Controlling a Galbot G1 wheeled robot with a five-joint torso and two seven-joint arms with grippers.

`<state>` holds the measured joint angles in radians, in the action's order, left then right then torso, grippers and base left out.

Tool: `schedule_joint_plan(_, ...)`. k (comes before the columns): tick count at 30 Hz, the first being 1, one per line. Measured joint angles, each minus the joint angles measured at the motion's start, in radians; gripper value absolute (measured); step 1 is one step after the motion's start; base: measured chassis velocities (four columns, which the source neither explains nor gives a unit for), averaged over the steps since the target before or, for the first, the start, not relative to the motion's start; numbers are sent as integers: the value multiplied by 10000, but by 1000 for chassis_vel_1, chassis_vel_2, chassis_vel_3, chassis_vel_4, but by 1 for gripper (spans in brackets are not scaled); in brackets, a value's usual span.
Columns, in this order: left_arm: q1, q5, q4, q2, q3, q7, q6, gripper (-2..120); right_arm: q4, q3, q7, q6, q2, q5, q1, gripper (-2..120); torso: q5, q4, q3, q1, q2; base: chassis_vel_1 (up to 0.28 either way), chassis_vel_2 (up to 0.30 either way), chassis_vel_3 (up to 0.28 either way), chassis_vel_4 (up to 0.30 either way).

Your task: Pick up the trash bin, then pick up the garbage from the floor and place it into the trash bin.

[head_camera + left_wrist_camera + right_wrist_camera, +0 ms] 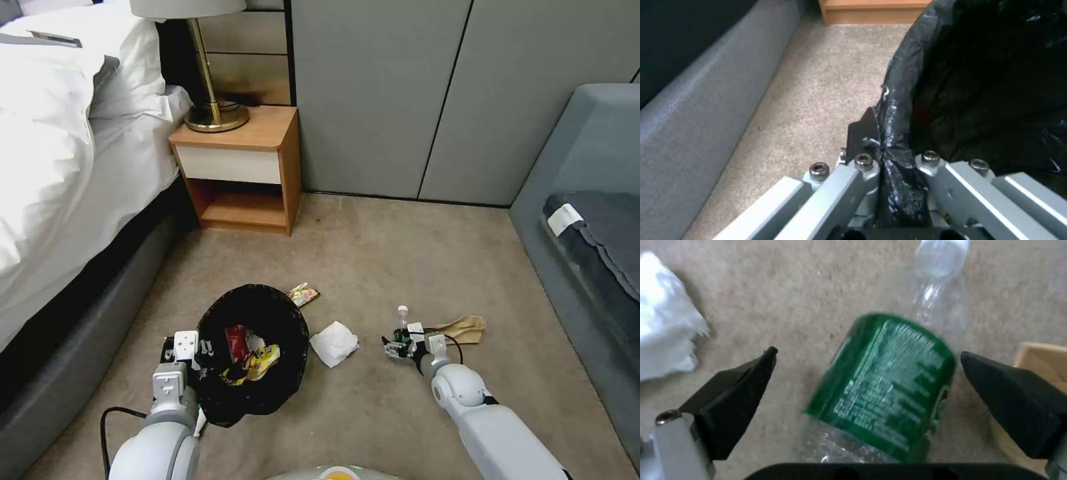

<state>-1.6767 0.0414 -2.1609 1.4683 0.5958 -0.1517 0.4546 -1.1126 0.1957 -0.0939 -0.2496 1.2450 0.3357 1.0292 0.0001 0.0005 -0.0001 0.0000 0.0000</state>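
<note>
The small clear bottle (pixel 402 325) with a green label lies on the carpet (pixel 400 253) right of centre, directly between the spread fingers of the right gripper (pixel 401 347). In the right wrist view the bottle (pixel 889 383) sits in the gap with a black fingertip (pixel 735 396) on each side and carpet showing between each tip and the label, so the gripper (pixel 867 366) is open around it and not yet touching. The right arm reaches forward and down from the near right, its wrist low over the floor.

Just beyond the bottle on the far right lies the brown paper bag (pixel 463 328). To the left of the gripper rests the white paper wad (pixel 334 343), and farther off, by the bin's far edge, lies a colourful snack wrapper (pixel 303 294).

The trash bin (pixel 257 347), lined with a black bag, is at the near left, close to the bed (pixel 60 167). Inside it lie a red packet (pixel 236 340) and a yellow wrapper (pixel 261 362). The left gripper (pixel 190 348) is at the bin's left rim; in the left wrist view its fingers (pixel 862 133) are pinched together on the black bag (pixel 978 83) folded over the rim, holding the bin. The left arm comes up from the near left, forearm pointing away from the robot.

A wooden nightstand (pixel 243 170) carrying a brass lamp (pixel 210 100) stands against the far wall.
</note>
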Motion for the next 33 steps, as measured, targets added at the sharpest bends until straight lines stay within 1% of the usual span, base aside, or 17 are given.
schedule_joint_plan(3,-7,-13,6,13,-20,0,-4,1,438,135,-188,155,111,-191,-125,100,1,0,0,-1,0,0,0,0,0)
schedule_joint_plan(4,-44,-34,7,18,-17,-5,-23,1,847,239,-293,271,188,-382,-180,100,-5,-15,3,1,0,0,0,0,0)
schedule_joint_plan(5,-44,-34,7,18,-17,-5,-23,1,847,239,-293,271,188,-382,-180,100,-5,-15,3,1,0,0,0,0,0)
schedule_joint_plan(7,-71,-36,0,17,-18,1,-39,1,1076,295,-374,400,265,-504,-278,100,1,-5,-1,-2,1,0,0,0,0)
schedule_joint_plan(8,-108,-35,-4,9,-10,4,-43,1,1300,369,-446,559,323,-643,-345,100,-8,-9,0,0,0,0,0,0,0)
schedule_joint_plan(9,-108,-35,-4,9,-10,4,-43,1,1300,369,-446,559,323,-643,-345,100,-8,-9,0,0,0,0,0,0,0)
schedule_joint_plan(10,-131,-35,-33,0,7,3,-46,1,1432,430,-476,635,348,-709,-398,100,-6,-3,-1,-1,1,0,0,0,0)
schedule_joint_plan(18,-162,-57,-67,18,-4,0,-64,1,1572,549,-531,770,388,-764,-414,99,-3,-5,-1,-1,1,0,0,0,0)
schedule_joint_plan(20,-148,-66,-84,33,-29,1,-69,1,1596,598,-501,932,392,-779,-378,90,-5,-9,-1,-2,2,0,0,0,0)
schedule_joint_plan(21,-148,-66,-84,33,-29,1,-69,1,1596,598,-501,932,392,-779,-378,90,-5,-9,-1,-2,2,0,0,0,0)
schedule_joint_plan(23,-146,-68,-86,19,-19,1,-87,1,1562,613,-412,1001,378,-770,-344,82,-3,-8,-1,-2,2,0,0,0,0)
schedule_joint_plan(24,-146,-68,-86,19,-19,1,-87,1,1562,613,-412,1001,378,-770,-344,82,-3,-8,-1,-2,2,0,0,0,0)
schedule_joint_plan(27,-143,-67,-103,8,-13,0,-97,1,1471,624,-328,1031,344,-717,-314,76,0,-7,0,-1,1,0,0,0,0)
schedule_joint_plan(28,-139,-66,-104,8,-13,0,-101,1,1419,629,-294,1034,332,-671,-299,71,0,-6,1,-1,1,0,0,0,0)
schedule_joint_plan(30,-138,-65,-104,8,-14,0,-112,1,1301,643,-253,1031,300,-581,-254,67,1,-7,2,0,0,0,0,0,0)
schedule_joint_plan(31,-138,-65,-104,8,-14,0,-112,1,1301,643,-253,1031,300,-581,-254,67,1,-7,2,0,0,0,0,0,0)
schedule_joint_plan(33,-139,-66,-104,12,-16,0,-129,1,1147,618,-224,1024,262,-529,-186,54,2,-8,2,-1,0,0,0,0,0)
